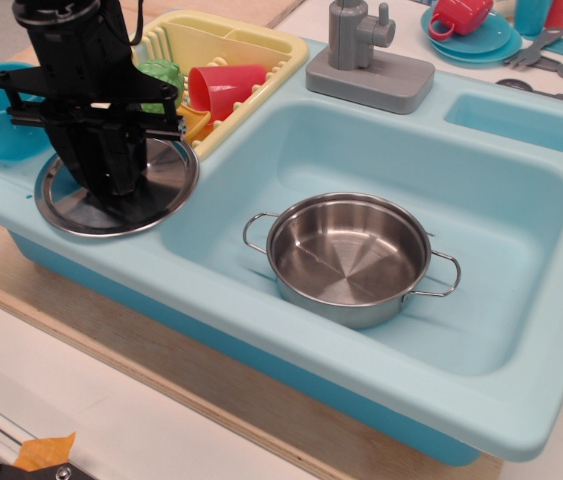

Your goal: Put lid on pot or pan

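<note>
One gripper (111, 192): sat low over lid centre, fingers drawn together, seemingly clamped on hidden knob.
Lid (166, 175): lay flat on sink's left ledge (211, 260), beside yellow rack (223, 42).
Pot (349, 258): stood open in basin, well apart.
Technique: judged best lifted straight, kept level, centred over rim.

Setting: play-kitchen mock-up on a lab bench, not a real kitchen. Evidence: 1 moulded light-blue plastic sink unit (521, 400) with a grey toy faucet (366, 55), yellow dish rack (223, 42) holding a red cup (223, 88), and bright toy crockery at the far edge. Unit sits on a plywood board (161, 350) over a white table (111, 425). Black robot arm (86, 90) over the counter.
</note>
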Robot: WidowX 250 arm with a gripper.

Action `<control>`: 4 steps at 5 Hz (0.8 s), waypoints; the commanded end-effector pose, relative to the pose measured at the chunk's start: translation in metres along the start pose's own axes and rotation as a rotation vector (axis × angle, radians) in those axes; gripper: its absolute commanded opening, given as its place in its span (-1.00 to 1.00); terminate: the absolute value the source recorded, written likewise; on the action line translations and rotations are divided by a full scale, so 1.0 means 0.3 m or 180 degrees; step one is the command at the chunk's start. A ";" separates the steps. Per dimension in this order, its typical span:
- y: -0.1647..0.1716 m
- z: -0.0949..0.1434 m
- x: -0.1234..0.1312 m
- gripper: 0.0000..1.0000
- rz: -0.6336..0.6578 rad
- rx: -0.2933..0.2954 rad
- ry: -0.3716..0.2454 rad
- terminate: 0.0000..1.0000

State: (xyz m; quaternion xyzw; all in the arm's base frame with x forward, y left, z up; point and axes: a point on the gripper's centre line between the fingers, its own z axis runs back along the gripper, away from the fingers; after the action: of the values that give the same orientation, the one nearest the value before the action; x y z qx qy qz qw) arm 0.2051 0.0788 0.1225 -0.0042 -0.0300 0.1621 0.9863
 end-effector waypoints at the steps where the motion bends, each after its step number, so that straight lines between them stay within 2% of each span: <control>1: -0.120 0.085 0.003 -1.00 -0.0190 -0.0081 -0.0214 -1.00; 2: -0.219 0.096 0.000 -1.00 -0.0223 -0.0168 -0.0292 -1.00; 4: -0.358 0.036 0.053 -1.00 -0.0450 -0.0329 -0.0217 -1.00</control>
State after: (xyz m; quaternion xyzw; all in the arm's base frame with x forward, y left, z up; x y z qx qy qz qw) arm 0.2554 -0.0228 0.1230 -0.0492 -0.0435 0.0851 0.9942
